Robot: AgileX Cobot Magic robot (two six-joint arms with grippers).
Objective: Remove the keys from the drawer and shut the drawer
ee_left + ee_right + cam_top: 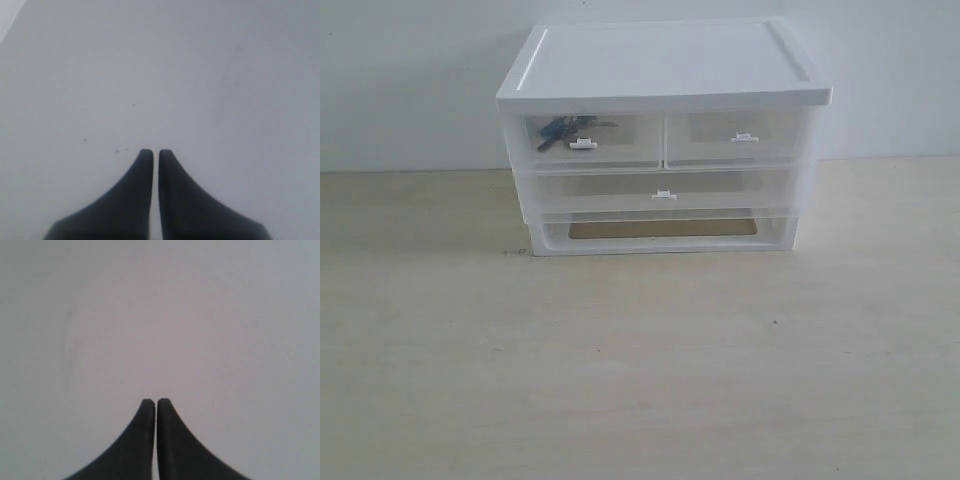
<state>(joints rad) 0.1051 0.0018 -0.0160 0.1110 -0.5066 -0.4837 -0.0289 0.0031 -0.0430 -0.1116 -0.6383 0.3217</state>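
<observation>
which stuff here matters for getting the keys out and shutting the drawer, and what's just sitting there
For the job: keys; left small drawer holding them.
Just there: right small drawer; wide drawer; cabinet top; table.

A cabinet (660,60) is set on a table (640,380), with a wall (410,80) behind it and the tabletop spread out before it. In its top row the drawer (630,140) is seated on the left and the right half-width drawer (740,122) just beside it on the right, and the keys (565,128) are lodged inside the left one, toward its left side. Beneath the pair a full-width drawer (660,183) is fitted, and under that an open bay (660,228).
</observation>
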